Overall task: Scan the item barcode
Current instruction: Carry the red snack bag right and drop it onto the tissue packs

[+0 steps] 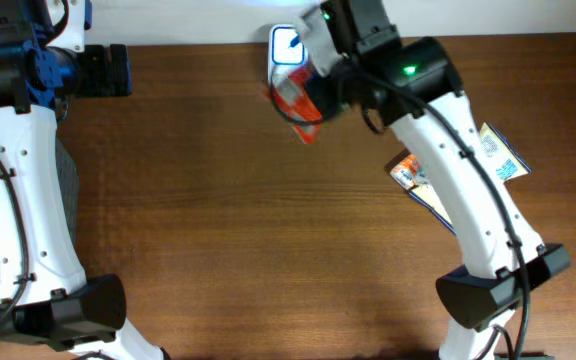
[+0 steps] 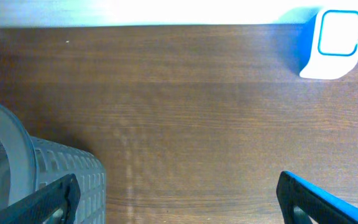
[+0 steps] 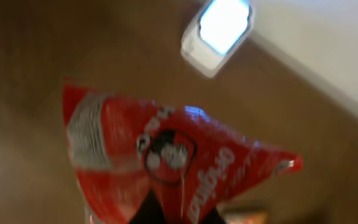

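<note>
the right end effector [image 1: 320,92] was pressed together on a red snack packet [image 1: 296,105], pinching it by one edge. seen from overhead, the packet hung at the far middle of the counter [image 1: 218,200], just beside and partly overlapping the near side of the white and blue scanner [image 1: 286,47]. i could not tell whether the two were touching.

in the right wrist view the packet filled the lower part of the frame. it was crinkled and tilted, with white lettering and a round dark logo facing the camera. the scanner's bright window sat beyond it near the top, toward the pale back edge of the counter. that view was blurred, and no barcode could be made out on the side that showed.

the left end effector [image 2: 176,200] was spread wide with nothing between its black fingers [image 2: 48,199]. it hovered over bare wood at the far left of the counter, well apart from the packet. its camera looked across the wood to the scanner in the upper right corner.

a grey mesh basket [image 2: 67,177] with a pale rounded rim lay under the left finger at the bottom left of that view.

two more packets lay flat on the right side of the counter and were partly hidden by the right arm. one was blue, white and yellow [image 1: 500,155]. the other was orange and blue [image 1: 413,178].
</note>
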### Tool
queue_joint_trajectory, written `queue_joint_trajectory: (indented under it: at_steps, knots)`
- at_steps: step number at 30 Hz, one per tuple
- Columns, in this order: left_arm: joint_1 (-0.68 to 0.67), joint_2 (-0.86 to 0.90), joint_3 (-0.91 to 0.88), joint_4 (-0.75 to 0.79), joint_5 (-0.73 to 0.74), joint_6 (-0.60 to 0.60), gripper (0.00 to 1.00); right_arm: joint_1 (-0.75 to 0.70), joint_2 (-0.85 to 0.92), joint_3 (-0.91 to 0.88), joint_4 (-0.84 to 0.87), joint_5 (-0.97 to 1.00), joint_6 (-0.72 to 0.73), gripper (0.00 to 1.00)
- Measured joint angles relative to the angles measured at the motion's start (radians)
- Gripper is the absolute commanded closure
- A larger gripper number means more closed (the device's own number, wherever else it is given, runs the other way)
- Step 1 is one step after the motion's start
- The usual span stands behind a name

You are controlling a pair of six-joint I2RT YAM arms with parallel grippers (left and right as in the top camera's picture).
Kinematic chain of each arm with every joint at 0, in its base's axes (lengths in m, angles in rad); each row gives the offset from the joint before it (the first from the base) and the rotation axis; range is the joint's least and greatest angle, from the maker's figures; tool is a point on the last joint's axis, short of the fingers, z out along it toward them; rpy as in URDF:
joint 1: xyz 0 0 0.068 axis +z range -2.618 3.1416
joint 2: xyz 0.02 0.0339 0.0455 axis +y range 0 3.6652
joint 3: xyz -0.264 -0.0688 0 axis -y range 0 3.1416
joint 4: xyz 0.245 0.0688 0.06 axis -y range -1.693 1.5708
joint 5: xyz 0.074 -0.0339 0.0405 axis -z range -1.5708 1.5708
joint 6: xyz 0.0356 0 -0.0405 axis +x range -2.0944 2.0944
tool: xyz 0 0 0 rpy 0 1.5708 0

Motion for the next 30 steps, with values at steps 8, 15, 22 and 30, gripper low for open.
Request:
queue_joint_trajectory:
  at_steps: [8, 15, 22, 30]
  knots:
    - [0.0, 0.0, 0.0, 0.001, 0.0, 0.0, 0.01, -0.246, 0.059, -0.2, -0.089, -0.011, 0.196, 0.96]
    - [0.0, 0.0, 0.0, 0.001, 0.0, 0.0, 0.01, -0.44, 0.07, -0.546, 0.365, -0.011, 0.282, 0.88]
    - [0.0, 0.0, 0.0, 0.0, 0.0, 0.0, 0.01, -0.5, 0.074, -0.745, 0.64, -0.011, 0.312, 0.68]
    - [0.0, 0.0, 0.0, 0.0, 0.0, 0.0, 0.01, -0.533, 0.074, -0.742, 0.595, -0.114, 0.344, 0.01]
